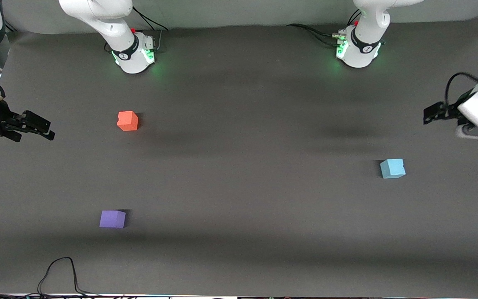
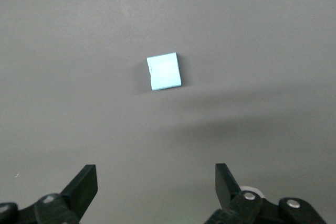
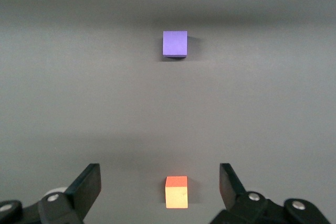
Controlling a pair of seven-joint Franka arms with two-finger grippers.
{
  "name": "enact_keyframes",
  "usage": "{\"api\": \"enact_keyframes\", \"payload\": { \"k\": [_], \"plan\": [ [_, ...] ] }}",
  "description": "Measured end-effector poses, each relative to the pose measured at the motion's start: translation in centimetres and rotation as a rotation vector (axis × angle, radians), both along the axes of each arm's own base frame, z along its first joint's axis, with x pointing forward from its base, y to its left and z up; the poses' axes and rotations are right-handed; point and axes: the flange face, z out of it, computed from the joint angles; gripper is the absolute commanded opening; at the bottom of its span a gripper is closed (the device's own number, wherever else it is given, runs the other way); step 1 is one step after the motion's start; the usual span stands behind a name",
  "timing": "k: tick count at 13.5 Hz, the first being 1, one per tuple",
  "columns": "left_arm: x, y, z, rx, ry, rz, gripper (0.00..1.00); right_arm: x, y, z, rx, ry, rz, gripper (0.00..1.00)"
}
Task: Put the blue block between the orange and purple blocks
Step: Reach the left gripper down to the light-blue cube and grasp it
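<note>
Spreading under everything: a dark grey table point(image 1: 239, 187), matte, with soft shadows across it.
Left arm: its white base stands at the table's edge farthest from the front camera, and the arm is out over its own end of the table, moving.
Right arm: its base stands along that same edge, and the arm waits over the other end of the table.
Left gripper point(image 1: 430, 114): up in the air over the left arm's end of the table, fingers point(image 2: 84, 184) spread wide apart with nothing between them; its wrist view looks down on the blue block.
Right gripper point(image 1: 46, 131): up in the air over the right arm's end of the table, fingers point(image 3: 89, 184) also spread wide and holding nothing; in its wrist view the orange block sits in line with the gap between the fingers, on the table below.
Black cable point(image 1: 58, 274): looped on the table at the edge nearest the front camera, toward the right arm's end.
Blue block point(image 1: 392, 168): on the table toward the left arm's end, well apart from the other two, touched by nothing.
Orange block point(image 1: 128, 121): on the table toward the right arm's end, farther from the front camera than the purple one.
Purple block point(image 1: 112, 219): on the table toward the right arm's end, nearer the front camera, well apart from the orange block, with bare table between them.
</note>
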Motion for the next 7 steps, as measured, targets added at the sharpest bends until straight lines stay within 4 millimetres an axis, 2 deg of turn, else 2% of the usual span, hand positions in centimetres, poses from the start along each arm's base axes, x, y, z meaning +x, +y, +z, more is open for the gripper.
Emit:
{"api": "enact_keyframes", "payload": {
  "k": [3,7],
  "plan": [
    [-0.4,0.0,-7.6,0.000,-0.051,-0.004,1.00,0.1,0.0,-0.2,0.000,0.003,0.000,1.00],
    [1.0,0.1,-15.2,-0.001,-0.099,-0.003,1.00,0.5,0.0,-1.4,0.001,0.030,0.001,1.00]
  ]
}}
